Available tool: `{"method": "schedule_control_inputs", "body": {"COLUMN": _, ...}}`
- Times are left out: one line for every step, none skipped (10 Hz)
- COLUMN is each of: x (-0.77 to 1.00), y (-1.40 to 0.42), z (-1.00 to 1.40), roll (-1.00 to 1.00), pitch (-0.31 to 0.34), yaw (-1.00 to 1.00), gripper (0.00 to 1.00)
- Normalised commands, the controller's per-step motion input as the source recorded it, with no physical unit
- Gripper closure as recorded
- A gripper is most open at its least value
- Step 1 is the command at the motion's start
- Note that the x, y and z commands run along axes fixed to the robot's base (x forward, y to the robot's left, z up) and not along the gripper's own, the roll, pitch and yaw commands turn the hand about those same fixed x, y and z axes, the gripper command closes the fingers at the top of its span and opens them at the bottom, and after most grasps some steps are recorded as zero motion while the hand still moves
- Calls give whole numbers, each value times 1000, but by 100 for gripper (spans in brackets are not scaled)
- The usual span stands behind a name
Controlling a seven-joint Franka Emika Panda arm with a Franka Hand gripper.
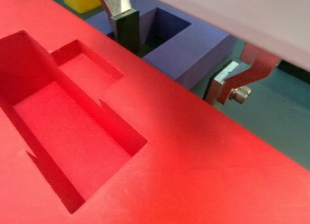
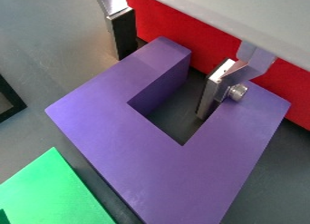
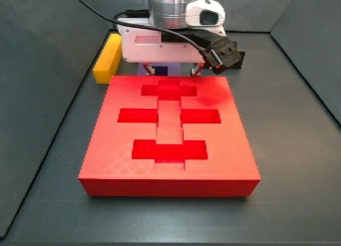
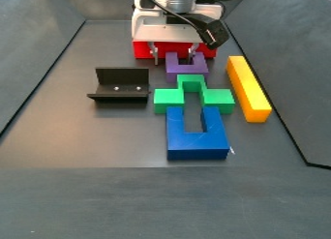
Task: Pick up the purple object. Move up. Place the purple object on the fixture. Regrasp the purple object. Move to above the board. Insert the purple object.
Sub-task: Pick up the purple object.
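Note:
The purple object (image 2: 145, 128) lies flat on the floor, its notch facing up in the wrist view, close against the red board's (image 1: 182, 146) edge. My gripper (image 2: 169, 60) is low over it and open. One finger (image 2: 121, 33) stands outside a prong and the other finger (image 2: 216, 92) stands in the notch, with a gap on each side of the prong. In a side view the purple object (image 4: 188, 62) sits right under the gripper (image 4: 181, 47), in front of the board (image 4: 153, 49). The fixture (image 4: 120, 85) stands apart to one side.
A green cross-shaped block (image 4: 195, 96) lies just before the purple object, with a blue block (image 4: 196, 129) nearer the front. A long yellow bar (image 4: 249, 86) lies alongside them. The board (image 3: 170, 121) has cross-shaped recesses along its middle, and dark walls ring the floor.

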Motion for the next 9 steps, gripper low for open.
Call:
{"method": "schedule_control_inputs", "body": {"x": -37, "y": -106, "z": 0, "roll": 43, "pitch": -7, "yaw": 0, "gripper": 0}}
{"method": "schedule_control_inputs", "body": {"x": -29, "y": -143, "z": 0, "roll": 60, "pitch": -7, "yaw": 0, "gripper": 0}}
{"method": "schedule_control_inputs", "body": {"x": 0, "y": -17, "z": 0, "roll": 46, "pitch": 0, "yaw": 0, "gripper": 0}}
{"method": "schedule_control_inputs", "body": {"x": 0, "y": 0, "z": 0, "roll": 0, "pitch": 0, "yaw": 0, "gripper": 0}}
{"method": "schedule_control_inputs", "body": {"x": 0, "y": 0, "z": 0, "roll": 0, "pitch": 0, "yaw": 0, "gripper": 100}}
{"method": "schedule_control_inputs", "body": {"x": 0, "y": 0, "z": 0, "roll": 0, "pitch": 0, "yaw": 0, "gripper": 100}}
{"method": "schedule_control_inputs", "body": {"x": 0, "y": 0, "z": 0, "roll": 0, "pitch": 0, "yaw": 0, "gripper": 100}}
{"method": "schedule_control_inputs", "body": {"x": 0, "y": 0, "z": 0, "roll": 0, "pitch": 0, "yaw": 0, "gripper": 100}}
{"method": "schedule_control_inputs", "body": {"x": 0, "y": 0, "z": 0, "roll": 0, "pitch": 0, "yaw": 0, "gripper": 100}}
